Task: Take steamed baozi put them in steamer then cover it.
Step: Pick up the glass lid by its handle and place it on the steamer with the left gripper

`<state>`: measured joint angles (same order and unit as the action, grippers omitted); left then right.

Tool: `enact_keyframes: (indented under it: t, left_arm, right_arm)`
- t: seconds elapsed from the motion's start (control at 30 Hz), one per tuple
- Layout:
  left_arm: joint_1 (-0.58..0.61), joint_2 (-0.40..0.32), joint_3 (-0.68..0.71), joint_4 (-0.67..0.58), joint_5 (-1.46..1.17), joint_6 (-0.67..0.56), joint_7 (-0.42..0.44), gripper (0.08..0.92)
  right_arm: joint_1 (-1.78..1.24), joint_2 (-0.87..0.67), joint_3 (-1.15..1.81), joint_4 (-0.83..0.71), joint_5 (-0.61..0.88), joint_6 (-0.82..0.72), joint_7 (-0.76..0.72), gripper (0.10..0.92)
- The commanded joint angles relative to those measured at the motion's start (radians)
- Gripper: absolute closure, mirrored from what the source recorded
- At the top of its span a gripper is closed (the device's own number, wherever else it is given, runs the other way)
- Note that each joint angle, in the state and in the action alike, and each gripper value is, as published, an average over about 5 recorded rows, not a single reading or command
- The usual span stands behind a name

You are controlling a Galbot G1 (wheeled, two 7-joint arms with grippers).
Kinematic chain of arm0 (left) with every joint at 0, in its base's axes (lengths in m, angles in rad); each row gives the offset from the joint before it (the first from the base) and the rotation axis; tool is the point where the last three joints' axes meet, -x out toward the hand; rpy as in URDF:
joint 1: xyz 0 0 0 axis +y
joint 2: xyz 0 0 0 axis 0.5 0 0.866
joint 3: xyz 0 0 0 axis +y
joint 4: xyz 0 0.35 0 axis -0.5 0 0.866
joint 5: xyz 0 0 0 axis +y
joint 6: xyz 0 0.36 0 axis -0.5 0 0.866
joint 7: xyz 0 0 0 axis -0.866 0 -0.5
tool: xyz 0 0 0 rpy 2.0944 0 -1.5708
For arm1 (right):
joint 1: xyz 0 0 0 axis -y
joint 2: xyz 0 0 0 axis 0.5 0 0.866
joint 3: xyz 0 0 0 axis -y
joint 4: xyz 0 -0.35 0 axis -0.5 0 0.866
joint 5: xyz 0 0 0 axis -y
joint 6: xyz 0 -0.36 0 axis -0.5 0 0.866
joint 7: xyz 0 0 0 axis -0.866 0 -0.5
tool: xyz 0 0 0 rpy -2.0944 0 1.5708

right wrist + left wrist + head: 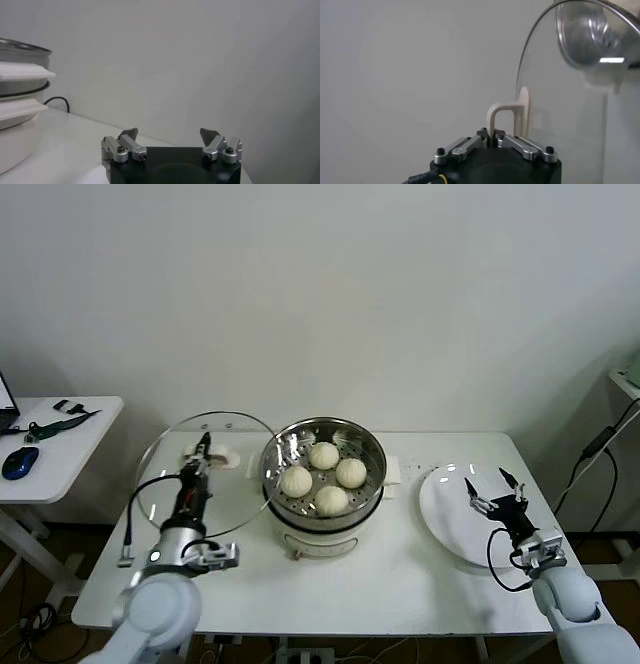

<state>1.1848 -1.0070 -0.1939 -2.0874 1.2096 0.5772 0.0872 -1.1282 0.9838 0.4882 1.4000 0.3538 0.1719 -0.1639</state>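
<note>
In the head view the steamer [323, 484] stands at the centre of the white table [400, 574], its shiny pot uncovered, and the four steamed baozi [324, 455] sit inside on the perforated tray, grouped close together in the middle of the frame. Left of the pot, the left gripper [203, 450] holds the cover [205, 476] by its white bar handle; the glass disc is held roughly flat, lifted off the table, with its rim just beside the steamer's left wall. In the left wrist view the fingers [468, 145] are drawn tight together around the foot of the handle [506, 116], and the cover [560, 100] runs out of the frame at the upper right, so only part of its curve shows. The right gripper [497, 493] hangs above the white plate [450, 514] at the right of the table, its claw spread wide and holding nothing, which the right wrist view confirms [170, 134]. That view catches only a cut-off slice of the steamer [20, 100] at its left edge. A second table [60, 434] at the far left carries a blue mouse [20, 462] and some small dark items too small to identify.
</note>
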Motion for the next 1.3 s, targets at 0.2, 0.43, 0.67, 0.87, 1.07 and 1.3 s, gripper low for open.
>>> enact_keyframes:
  t: [0.2, 0.43, 0.67, 0.87, 1.07, 1.3]
  left_arm:
    - [-0.33, -0.222, 0.416, 0.11, 0.154, 0.199, 0.244, 0.851]
    - [-0.384, -0.291, 0.446, 0.193, 0.158, 0.203, 0.234, 0.851]
    - [-0.409, -0.354, 0.467, 0.287, 0.16, 0.199, 0.188, 0.851]
    - [-0.431, -0.386, 0.474, 0.353, 0.163, 0.196, 0.17, 0.851]
    - [-0.429, -0.391, 0.464, 0.397, 0.194, 0.185, 0.173, 0.851]
    - [-0.435, -0.398, 0.457, 0.43, 0.199, 0.179, 0.167, 0.851]
  right_arm:
    - [-0.014, 0.022, 0.045, -0.011, -0.025, 0.009, -0.004, 0.203]
    - [-0.03, 0.024, 0.076, -0.013, -0.03, 0.014, -0.009, 0.203]
    - [-0.042, 0.031, 0.092, -0.017, -0.036, 0.019, -0.01, 0.203]
    - [-0.05, 0.032, 0.098, -0.01, -0.037, 0.022, -0.012, 0.203]
    - [-0.064, 0.031, 0.108, -0.01, -0.04, 0.027, -0.018, 0.203]
    - [-0.064, 0.034, 0.111, -0.011, -0.043, 0.03, -0.021, 0.203]
